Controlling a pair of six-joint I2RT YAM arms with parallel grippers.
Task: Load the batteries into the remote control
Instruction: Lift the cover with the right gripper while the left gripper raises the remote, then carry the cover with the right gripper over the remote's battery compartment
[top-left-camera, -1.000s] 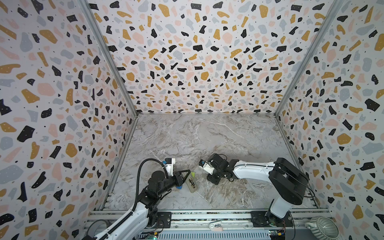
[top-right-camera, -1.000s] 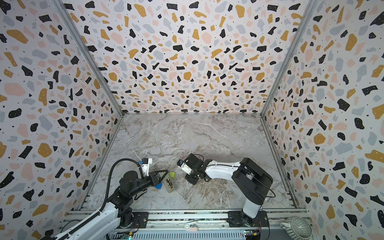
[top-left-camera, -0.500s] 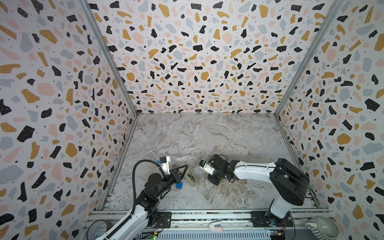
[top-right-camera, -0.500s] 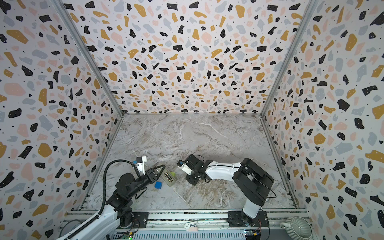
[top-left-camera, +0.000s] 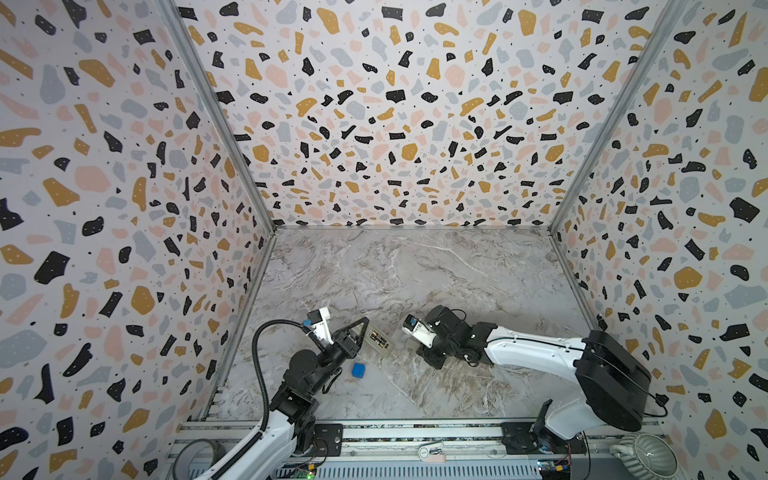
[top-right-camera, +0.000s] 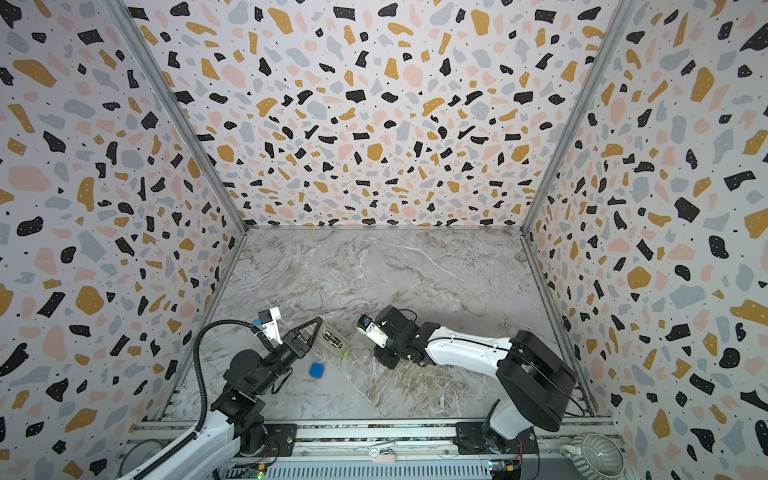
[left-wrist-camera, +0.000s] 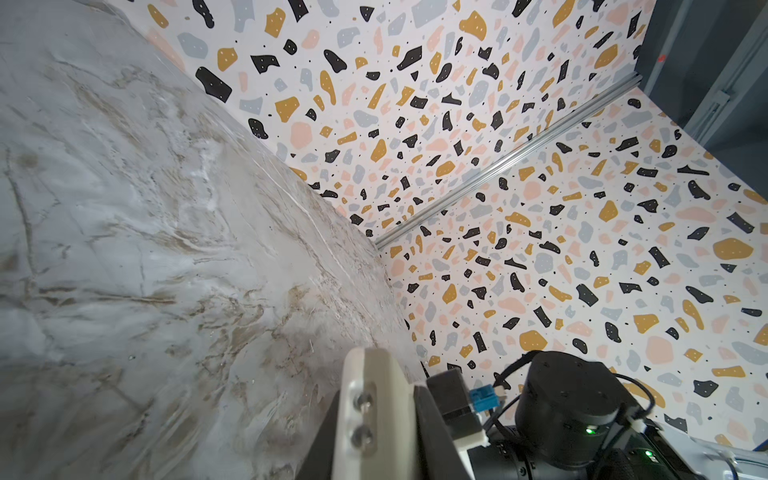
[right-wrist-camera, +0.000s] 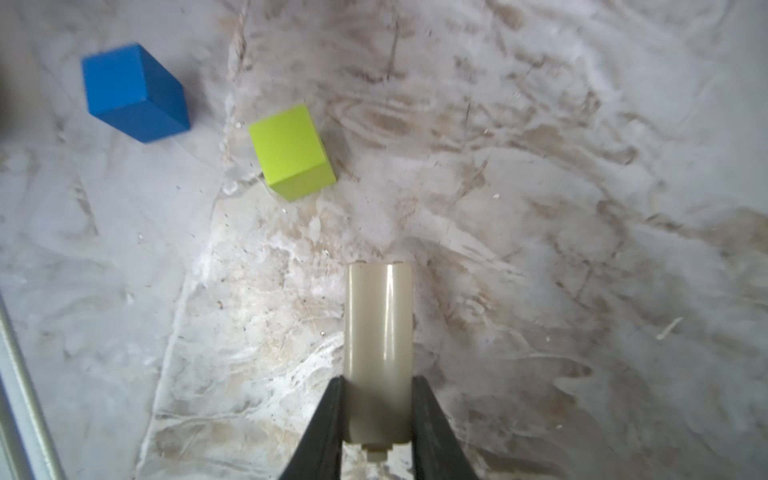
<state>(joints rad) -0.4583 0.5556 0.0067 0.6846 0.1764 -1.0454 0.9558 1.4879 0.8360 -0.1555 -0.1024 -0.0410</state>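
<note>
The white remote control (top-left-camera: 379, 341) (top-right-camera: 334, 341) lies back up at front centre, tilted. Two dark batteries (top-left-camera: 377, 338) (top-right-camera: 332, 337) sit side by side in its open recess. My left gripper (top-left-camera: 362, 328) (top-right-camera: 318, 328) is shut on the remote's near end. In the left wrist view the remote (left-wrist-camera: 386, 374) shows edge-on between the black fingers (left-wrist-camera: 432, 424). My right gripper (right-wrist-camera: 378, 386) is shut on an off-white battery cover (right-wrist-camera: 378, 324), held just above the marble floor. In both top views that gripper sits mostly under its wrist camera (top-left-camera: 415, 328), right of the remote.
A blue cube (top-left-camera: 358, 369) (top-right-camera: 316, 370) (right-wrist-camera: 135, 93) lies on the floor in front of the remote. A green cube (right-wrist-camera: 291, 151) (top-right-camera: 345, 353) sits beside it. Terrazzo walls close three sides. A metal rail (top-left-camera: 415, 432) runs along the front.
My left gripper has carried the remote a little farther from the front rail and turned it. The right gripper's jaws have narrowed onto the cover; that arm has risen a little.
</note>
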